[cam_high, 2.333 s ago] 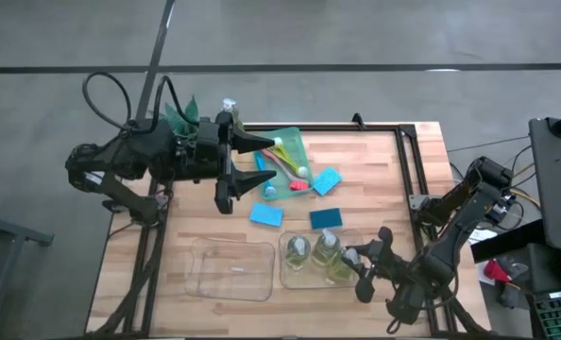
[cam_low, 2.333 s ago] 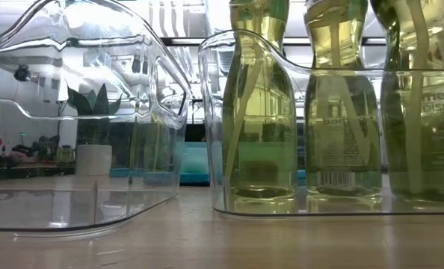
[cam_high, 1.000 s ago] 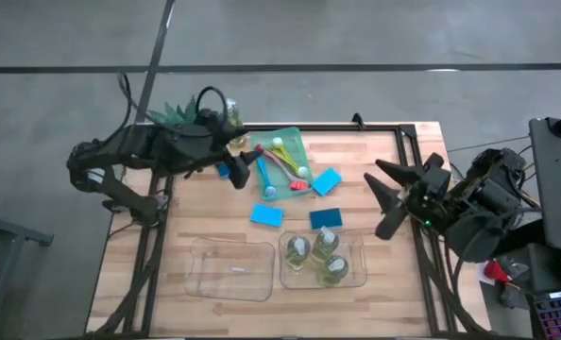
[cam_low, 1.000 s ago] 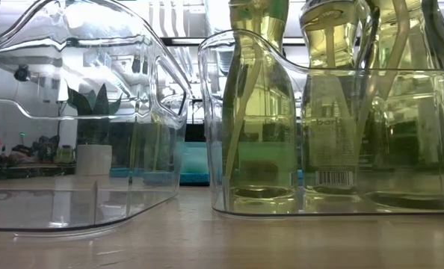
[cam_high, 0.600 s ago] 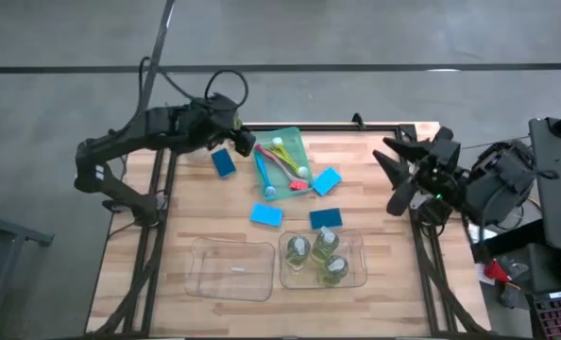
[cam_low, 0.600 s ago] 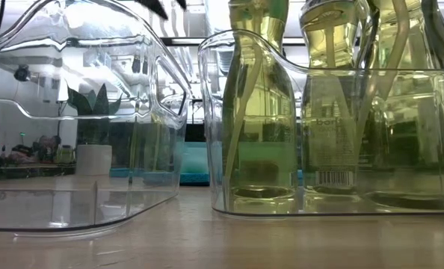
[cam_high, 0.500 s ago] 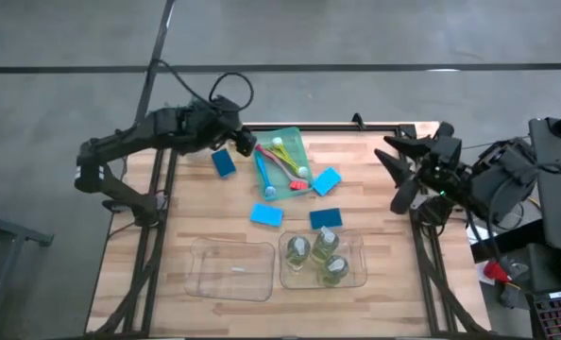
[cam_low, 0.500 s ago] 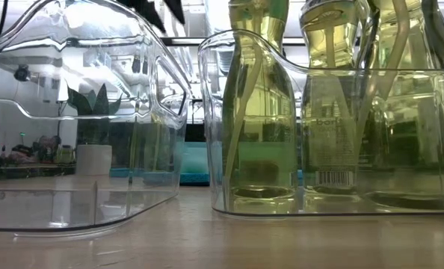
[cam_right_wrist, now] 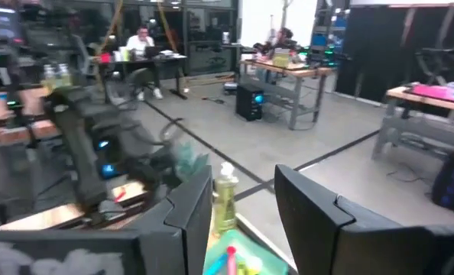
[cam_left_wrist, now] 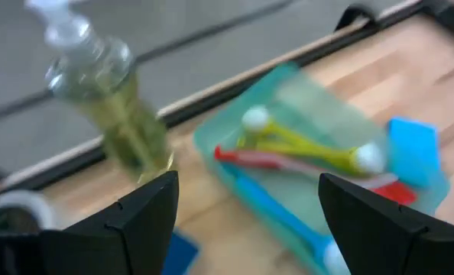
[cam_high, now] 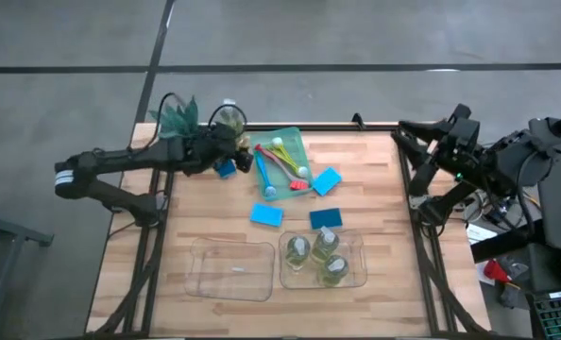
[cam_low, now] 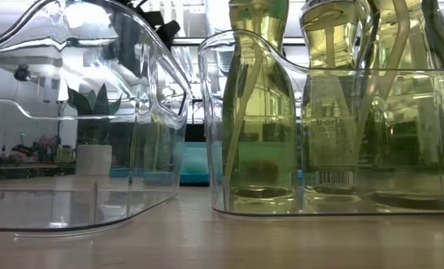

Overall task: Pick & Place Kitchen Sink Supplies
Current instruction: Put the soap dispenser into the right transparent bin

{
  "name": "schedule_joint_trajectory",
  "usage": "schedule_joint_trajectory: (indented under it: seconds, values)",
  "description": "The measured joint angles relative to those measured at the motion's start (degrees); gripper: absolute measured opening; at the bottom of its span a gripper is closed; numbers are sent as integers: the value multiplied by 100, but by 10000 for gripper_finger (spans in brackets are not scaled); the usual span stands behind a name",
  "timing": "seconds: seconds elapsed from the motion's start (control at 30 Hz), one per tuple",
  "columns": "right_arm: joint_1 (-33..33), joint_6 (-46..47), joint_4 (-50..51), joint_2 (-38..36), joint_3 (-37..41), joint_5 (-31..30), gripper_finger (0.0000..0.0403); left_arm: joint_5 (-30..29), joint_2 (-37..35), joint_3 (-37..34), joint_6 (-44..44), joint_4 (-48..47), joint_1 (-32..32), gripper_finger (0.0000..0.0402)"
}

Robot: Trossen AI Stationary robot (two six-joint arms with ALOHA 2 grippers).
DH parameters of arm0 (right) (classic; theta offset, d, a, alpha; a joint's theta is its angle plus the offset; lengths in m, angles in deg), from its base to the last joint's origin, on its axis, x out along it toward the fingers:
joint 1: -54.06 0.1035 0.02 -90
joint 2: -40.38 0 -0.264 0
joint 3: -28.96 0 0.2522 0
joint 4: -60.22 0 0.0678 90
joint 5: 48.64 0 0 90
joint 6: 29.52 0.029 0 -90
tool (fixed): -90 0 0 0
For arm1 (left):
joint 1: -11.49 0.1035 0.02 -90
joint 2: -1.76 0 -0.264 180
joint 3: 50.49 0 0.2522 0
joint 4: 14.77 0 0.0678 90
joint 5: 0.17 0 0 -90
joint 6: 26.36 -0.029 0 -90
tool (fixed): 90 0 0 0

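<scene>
Bottle stands just ahead of the open left gripper, seemingly untouched.

Wooden table: green tray, four blue sponges, two clear bins, one bottle, potted plant seen resting on it.

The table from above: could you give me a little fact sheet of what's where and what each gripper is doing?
right bin: three bottles
left bin: no supplies inside
fourth bottle: upright at the far edge, beside the plant
green tray: brushes
sponges: four loose on the table
left gripper: open, near the fourth bottle
right gripper: off the table's right edge, holding nothing
</scene>
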Motion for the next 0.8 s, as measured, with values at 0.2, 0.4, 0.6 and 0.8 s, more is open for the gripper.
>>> schedule_joint_trajectory:
  seconds: [0.2, 0.4, 0.6, 0.8]
  values:
    - [-401, -204, -111, -58, 1, -26, 130, -583, -803, -1543, -1388, 2752, 46, 305]
    - [-807, -387, -354, -57, 2, -31, 122, -1107, -1188, -2375, -2241, 3711, 398, 305]
    - [-1209, -375, -446, -48, 2, -28, 114, -883, -1257, -2605, -1926, 3925, 940, 305]
    - [-1385, -357, -457, -3, 2, -17, 105, 260, -1109, -2592, -2245, 4419, 1816, 305]
